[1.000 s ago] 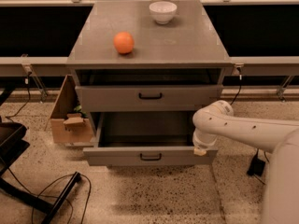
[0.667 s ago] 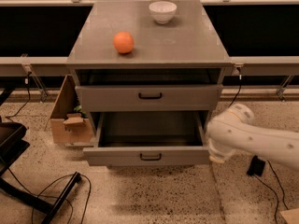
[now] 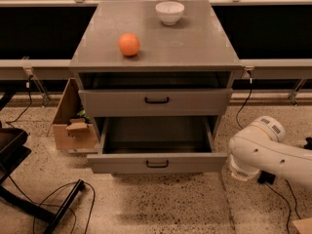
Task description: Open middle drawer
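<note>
The claw (image 3: pixel 242 172) is at the low end of the white arm (image 3: pixel 273 152), just right of the front right corner of the middle drawer (image 3: pixel 122 163) and apart from it. Whether it is wide or narrow I cannot tell, and it holds nothing that I can see. One second ago this end of the arm was against that same corner. Since then it has moved off to the right and a little up. The drawer itself has not moved: it stays pulled far out, with its tray open to the view. In my judgement this means that the arm is going away only for now, and the task is not yet done.

The arm is smooth, rounded and white, with small dark holes in its shell. The middle drawer is matte grey, probably painted metal. It has a wide, low front, a small black bar handle (image 3: pixel 157 164) and a deep box-shaped tray with nothing seen inside. Directly above it is a taller drawer (image 3: pixel 195 102), closed, with a wider black handle. Higher above, on the flat grey surface (image 3: pixel 195 43), lie a round orange (image 3: pixel 129 44) and a glossy white bowl (image 3: pixel 169 12). Left of the drawer stands a brown cardboard box (image 3: pixel 73 128), open at the top. Below the drawer, the floor (image 3: pixel 161 204) is speckled stone.
</note>
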